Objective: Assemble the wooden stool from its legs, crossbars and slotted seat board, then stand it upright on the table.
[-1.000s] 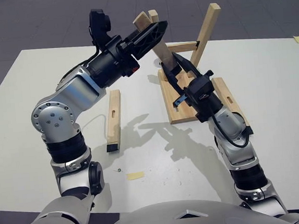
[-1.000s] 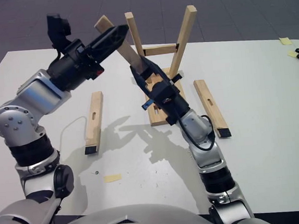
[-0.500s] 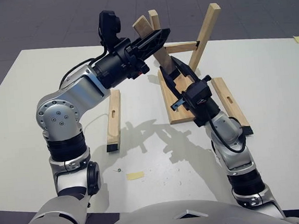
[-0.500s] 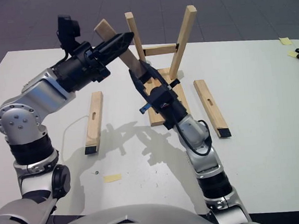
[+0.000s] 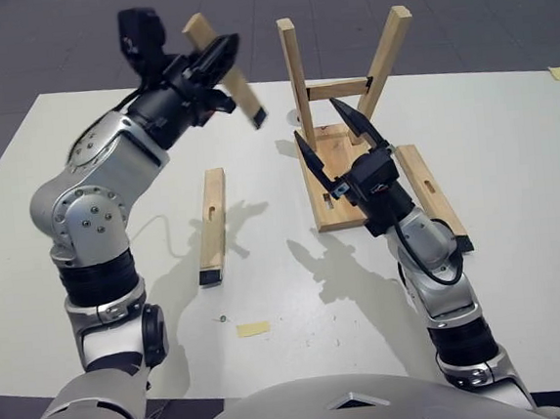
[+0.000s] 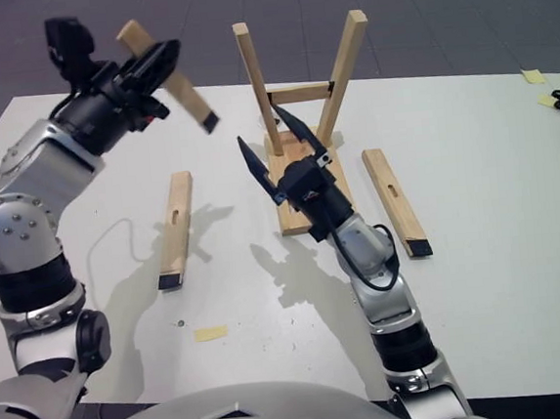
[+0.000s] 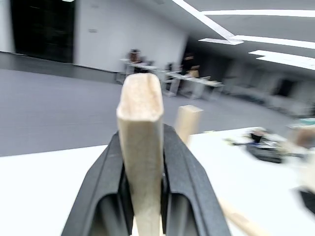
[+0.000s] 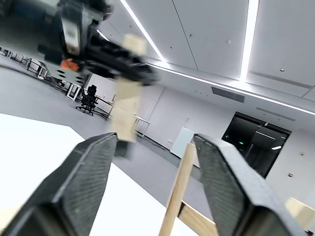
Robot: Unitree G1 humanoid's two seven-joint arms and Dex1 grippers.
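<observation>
- Left end effector [image 5: 219,56], raised high over the far left part of the tabletop [image 5: 515,199], is clenched on a wooden leg [image 5: 246,100]; in the left wrist view we see that leg squeezed between both fingers [image 7: 106,187].
- We see the held leg tilted in the air, its dark-tipped lower end pointing down toward the stool parts and clear of them.
- Right end effector [image 5: 316,117] is released, with its fingers [image 8: 93,182] spread wide and nothing gripped; it sits high over the seat board [image 5: 334,210].
- We find the left upright leg [image 5: 294,71] rising between those spread fingers; we cannot tell whether either one touches it.
- The seat board lies flat near the tabletop's middle. It carries that leg and a right upright leg [image 5: 389,48], joined by a crossbar [image 5: 338,90].
- A loose slotted piece [image 5: 213,225] lies flat to the board's left, well apart from it.
- Another slotted piece [image 5: 434,196] lies just beside the board's right edge.
- A yellow scrap [image 5: 253,327] lies nearer us on the tabletop.
</observation>
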